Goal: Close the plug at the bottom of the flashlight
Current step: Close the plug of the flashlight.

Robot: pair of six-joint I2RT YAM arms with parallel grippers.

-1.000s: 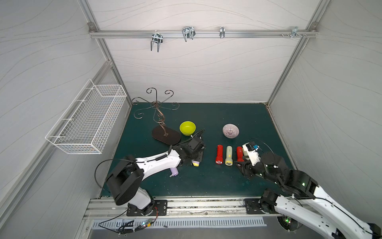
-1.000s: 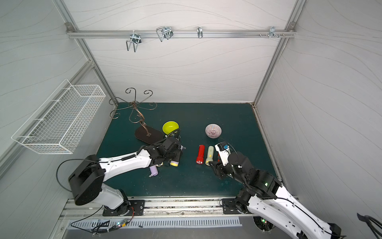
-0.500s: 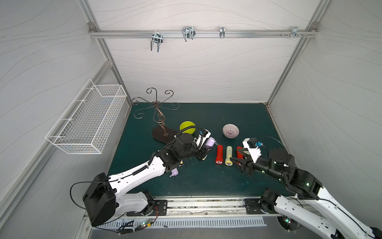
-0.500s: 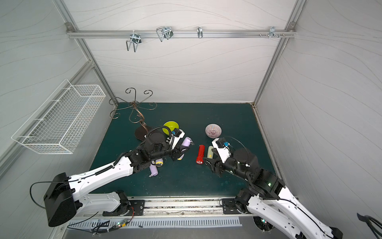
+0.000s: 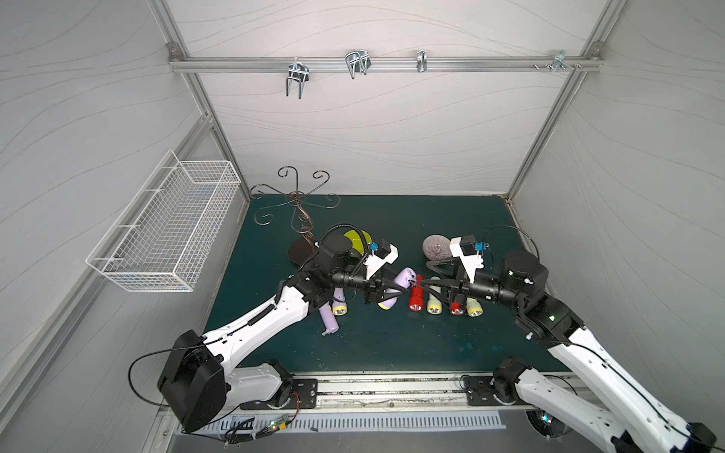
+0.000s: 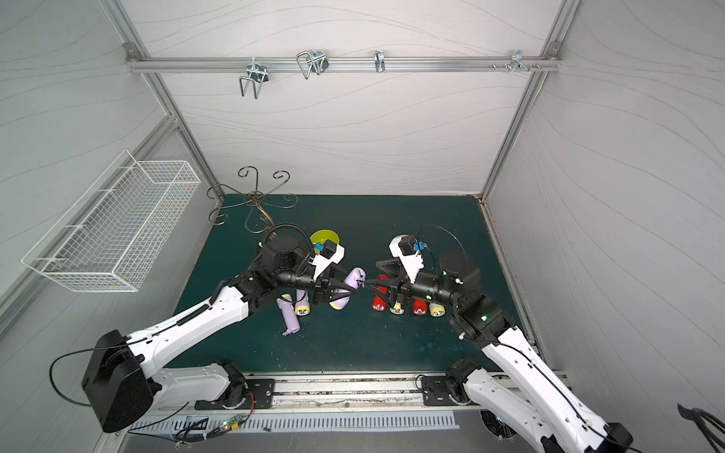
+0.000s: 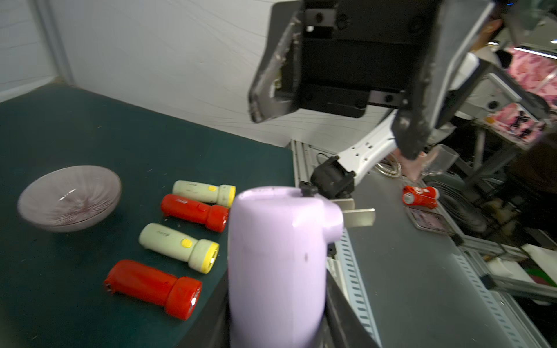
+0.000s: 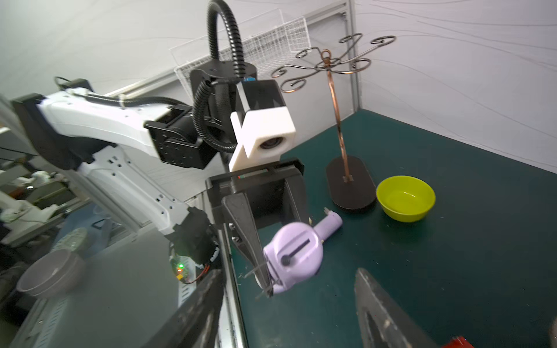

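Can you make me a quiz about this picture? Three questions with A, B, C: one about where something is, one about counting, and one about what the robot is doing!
1. Where is the green bowl?
A) beside the hook stand, by its base
B) on top of a flashlight
C) inside an end effector

2. How many red flashlights are there?
A) one
B) four
C) two

3. What is the left end effector doing?
A) open and empty
B) shut on a purple flashlight, held up in the air
C) pressing on the green bowl

Answers:
1 A, the bowl sits right by the stand's base.
2 C, two red ones lie in the row.
3 B, it grips the purple body from both sides.
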